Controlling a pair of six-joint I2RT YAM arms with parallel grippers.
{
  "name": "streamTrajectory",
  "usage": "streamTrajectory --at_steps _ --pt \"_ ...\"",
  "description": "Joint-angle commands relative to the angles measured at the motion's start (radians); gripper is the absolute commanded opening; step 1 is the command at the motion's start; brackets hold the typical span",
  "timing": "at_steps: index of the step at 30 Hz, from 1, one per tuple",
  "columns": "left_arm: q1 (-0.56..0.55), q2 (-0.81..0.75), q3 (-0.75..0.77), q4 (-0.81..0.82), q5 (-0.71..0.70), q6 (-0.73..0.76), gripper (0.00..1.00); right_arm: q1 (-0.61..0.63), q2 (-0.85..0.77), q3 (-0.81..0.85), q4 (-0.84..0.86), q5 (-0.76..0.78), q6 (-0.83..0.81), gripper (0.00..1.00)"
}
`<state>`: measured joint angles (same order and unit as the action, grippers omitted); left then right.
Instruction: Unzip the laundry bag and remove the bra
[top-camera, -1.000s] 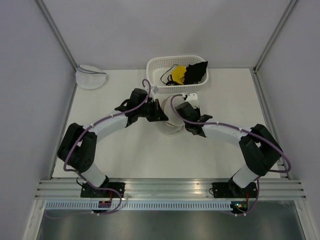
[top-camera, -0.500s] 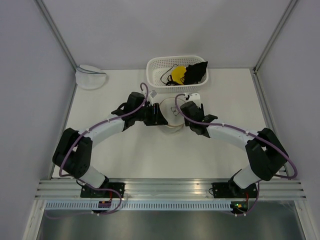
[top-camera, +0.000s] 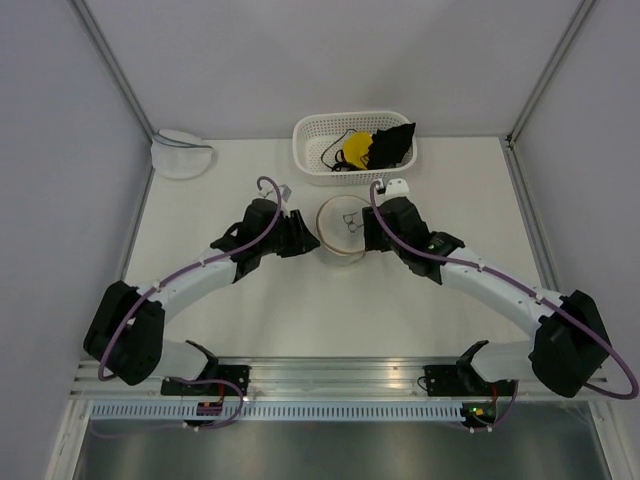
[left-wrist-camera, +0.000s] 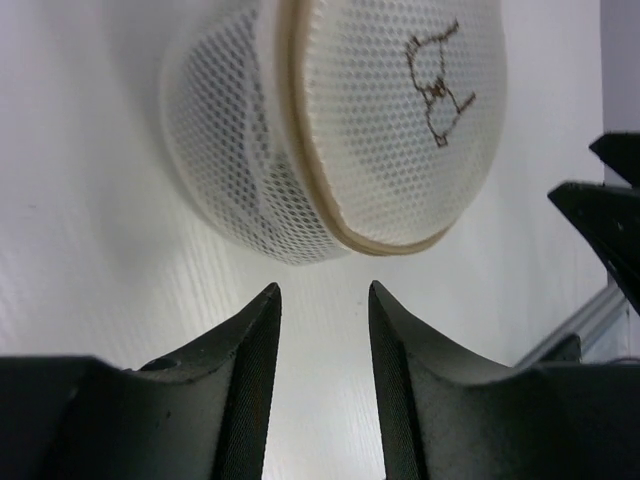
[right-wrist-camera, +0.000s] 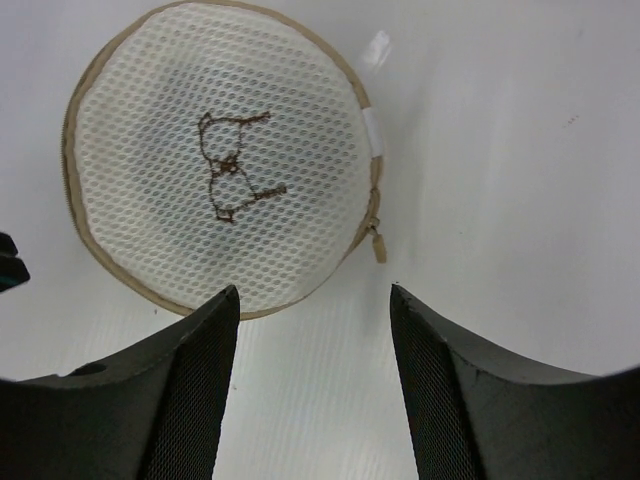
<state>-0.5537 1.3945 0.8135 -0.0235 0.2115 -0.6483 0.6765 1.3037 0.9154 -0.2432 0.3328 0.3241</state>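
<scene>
Walls (top-camera: 330, 50): pale grey panels, upper frame
Table (top-camera: 250, 320): white, centre
Posts (top-camera: 115, 70): aluminium, upper corners
Rail (top-camera: 340, 372): aluminium, bottom

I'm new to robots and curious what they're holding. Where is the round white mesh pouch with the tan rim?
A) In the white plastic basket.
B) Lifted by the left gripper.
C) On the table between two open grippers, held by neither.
C: the white mesh pouch lies on the table, with the left gripper and right gripper both open and apart from it.
</scene>
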Motion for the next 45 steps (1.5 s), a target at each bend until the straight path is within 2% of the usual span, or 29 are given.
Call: streamTrajectory --at_steps 1,5,8,11,15,22,25,29,33,38,41,44,45 --pt "0.021 -0.043 -0.027 0.046 -0.199 -0.059 0.44 0.001 0.054 0.062 0.047 -0.098 -0.025 0.67" --pt "0.04 -0.017 -0.057 0.161 -0.199 -0.059 0.43 0.003 0.123 0.095 0.087 -0.092 -0.02 0.64" --pt "0.072 0.024 -0.077 0.236 -0.205 -0.071 0.41 0.001 0.166 0.111 0.125 -0.055 -0.013 0.5" --pt "0.107 0.087 -0.083 0.313 -0.187 -0.076 0.4 -0.002 0.201 0.117 0.142 -0.028 -0.005 0.31" --pt "0.139 0.181 -0.085 0.481 -0.069 -0.086 0.37 -0.006 0.235 0.111 0.156 -0.006 0.01 0.19" --pt "0.143 0.33 -0.027 0.652 0.09 -0.109 0.33 -0.034 0.284 0.091 0.168 -0.012 0.03 0.15" --pt "0.143 0.376 -0.013 0.703 0.189 -0.177 0.33 -0.04 0.285 0.077 0.179 -0.026 0.035 0.15" --pt "0.138 0.403 0.019 0.678 0.275 -0.217 0.41 -0.048 0.292 0.071 0.183 -0.04 0.032 0.17" --pt "0.127 0.432 0.035 0.648 0.296 -0.209 0.53 -0.054 0.302 0.063 0.189 -0.057 0.036 0.18" --pt "0.092 0.51 0.042 0.723 0.353 -0.246 0.56 -0.061 0.316 0.056 0.199 -0.081 0.044 0.2" --pt "0.072 0.531 0.049 0.755 0.361 -0.267 0.51 -0.061 0.319 0.056 0.202 -0.092 0.044 0.2" --pt "0.063 0.531 0.05 0.772 0.364 -0.271 0.33 -0.063 0.313 0.05 0.206 -0.094 0.047 0.2" --pt "0.063 0.525 0.05 0.774 0.365 -0.271 0.19 -0.063 0.307 0.05 0.203 -0.095 0.044 0.19"
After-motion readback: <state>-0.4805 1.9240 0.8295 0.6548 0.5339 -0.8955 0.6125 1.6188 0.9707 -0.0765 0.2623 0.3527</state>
